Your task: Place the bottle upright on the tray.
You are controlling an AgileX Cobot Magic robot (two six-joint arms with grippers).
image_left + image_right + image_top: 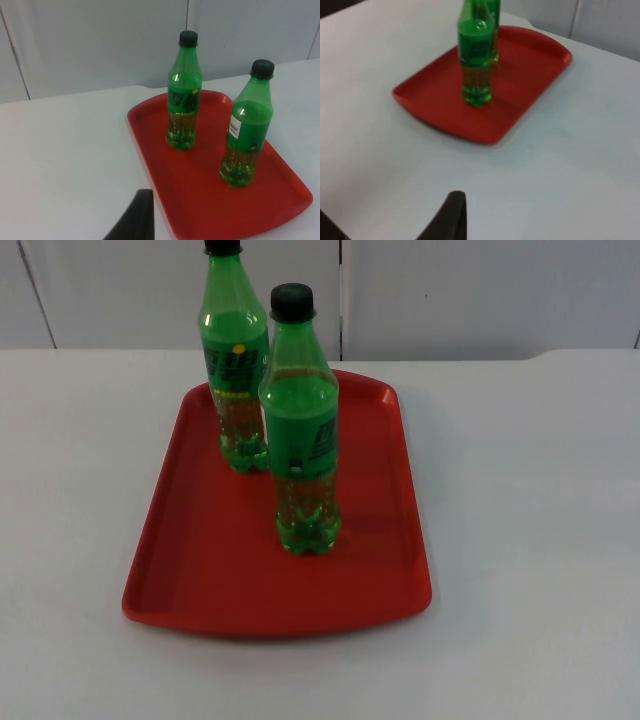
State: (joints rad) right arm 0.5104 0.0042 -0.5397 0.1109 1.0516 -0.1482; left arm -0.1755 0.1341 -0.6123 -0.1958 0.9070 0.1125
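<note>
A red tray (200, 570) lies on the white table. Two green bottles with black caps stand upright on it. The nearer bottle (300, 440) is at the tray's middle, and the other bottle (235, 370) stands behind it toward the tray's far left corner. In the left wrist view both bottles (184, 100) (247, 130) stand apart on the tray (200, 200). My left gripper (135, 220) hangs over bare table beside the tray's left edge. My right gripper (447, 217) moves over bare table, well away from the tray (520, 90) and the bottle (475, 55).
White table (530, 540) spreads on all sides of the tray. The grey partition wall (480, 290) closes the far edge just behind the rear bottle.
</note>
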